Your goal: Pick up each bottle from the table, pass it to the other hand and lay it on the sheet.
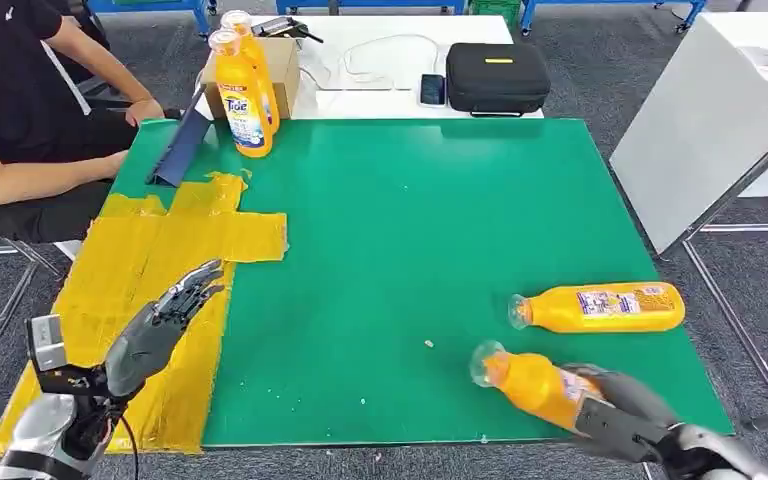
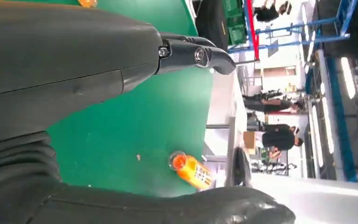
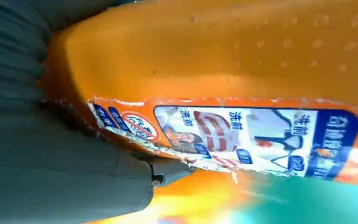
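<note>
My right hand (image 1: 625, 415) grips an orange bottle (image 1: 530, 384) at the near right of the green table, cap pointing left; its label (image 3: 242, 135) shows close up in the right wrist view. A second orange bottle (image 1: 600, 307) lies on its side just beyond it. Two more orange bottles (image 1: 243, 95) stand upright at the far left. The yellow sheet (image 1: 150, 270) covers the table's left side. My left hand (image 1: 160, 330) hovers open over the sheet, fingers extended. In the left wrist view the lying bottle appears past the left hand (image 2: 74, 60).
A person in black sits at the far left, with a hand (image 1: 143, 110) on the table corner. A blue folder (image 1: 182, 145) leans by the standing bottles. A cardboard box (image 1: 282, 62), a phone (image 1: 432, 89) and a black case (image 1: 497, 76) lie beyond the green mat.
</note>
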Motion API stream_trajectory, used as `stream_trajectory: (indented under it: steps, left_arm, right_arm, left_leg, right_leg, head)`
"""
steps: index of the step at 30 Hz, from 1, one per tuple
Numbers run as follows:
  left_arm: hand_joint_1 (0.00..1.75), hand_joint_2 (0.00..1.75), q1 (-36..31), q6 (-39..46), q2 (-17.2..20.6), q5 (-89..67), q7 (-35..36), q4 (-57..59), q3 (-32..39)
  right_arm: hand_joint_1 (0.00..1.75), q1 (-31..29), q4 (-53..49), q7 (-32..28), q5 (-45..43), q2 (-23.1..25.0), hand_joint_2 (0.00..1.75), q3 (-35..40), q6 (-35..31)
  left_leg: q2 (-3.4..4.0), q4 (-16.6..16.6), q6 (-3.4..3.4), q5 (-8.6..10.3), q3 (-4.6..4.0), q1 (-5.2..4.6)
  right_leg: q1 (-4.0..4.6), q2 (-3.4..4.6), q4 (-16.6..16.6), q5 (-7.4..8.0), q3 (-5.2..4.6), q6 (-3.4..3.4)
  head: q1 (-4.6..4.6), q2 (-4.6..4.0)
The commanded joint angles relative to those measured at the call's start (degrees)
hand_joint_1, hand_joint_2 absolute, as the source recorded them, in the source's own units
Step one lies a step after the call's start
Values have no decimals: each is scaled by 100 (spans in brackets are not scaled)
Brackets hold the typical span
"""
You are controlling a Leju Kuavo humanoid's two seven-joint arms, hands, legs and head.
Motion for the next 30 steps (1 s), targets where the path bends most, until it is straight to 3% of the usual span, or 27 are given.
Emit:
stream_trajectory:
  steps: [1,2,4,19,24,26,30]
  left_arm:
    - [0,0,301,265,-406,143,332,-496,7]
    - [0,175,337,418,-484,189,478,-547,-34]
    - [0,175,486,1012,-755,305,1092,-684,-150]
    - [0,175,476,1089,-766,385,1058,-685,-185]
    - [0,175,332,1745,-1209,149,1353,-772,-394]
    - [0,175,220,2093,-1392,58,1436,-816,-464]
    - [0,175,-193,2415,-1569,416,1595,-627,-584]
  right_arm:
    - [175,-1068,-1409,-18,-244,1428,175,317,237]
    - [175,-1153,-1344,80,-105,1399,175,481,187]
    - [175,-1206,-1094,195,410,1633,175,803,-107]
    - [175,-1222,-1000,136,492,1646,175,896,-188]
    - [175,-1924,291,569,1076,2514,175,1540,-432]
    - [175,-2402,998,876,1855,2736,175,1854,-793]
    - [175,-3152,2340,798,1812,3580,175,2028,-1107]
  left_leg:
    - [31,-1,-12,-3,-7,2]
    - [23,-5,-11,1,-9,10]
    - [26,-7,-13,1,-9,11]
    - [-17,1,-15,-1,-44,2]
    - [3,-6,-16,1,-36,6]
    - [0,-5,-13,6,-45,10]
    - [12,-5,-23,13,-40,11]
  right_leg:
    - [2,21,7,2,-16,-5]
    - [8,15,-1,2,-15,-5]
    - [11,15,-2,-2,-16,-6]
    - [4,-23,6,-12,-36,-6]
    - [8,-6,-4,-3,-31,-6]
    - [11,-6,-6,2,-42,-6]
    - [11,-2,-3,6,-41,-7]
  head:
    - [0,0]
    - [2,0]
    - [2,0]
    - [2,0]
    - [4,0]
    - [4,0]
    - [2,0]
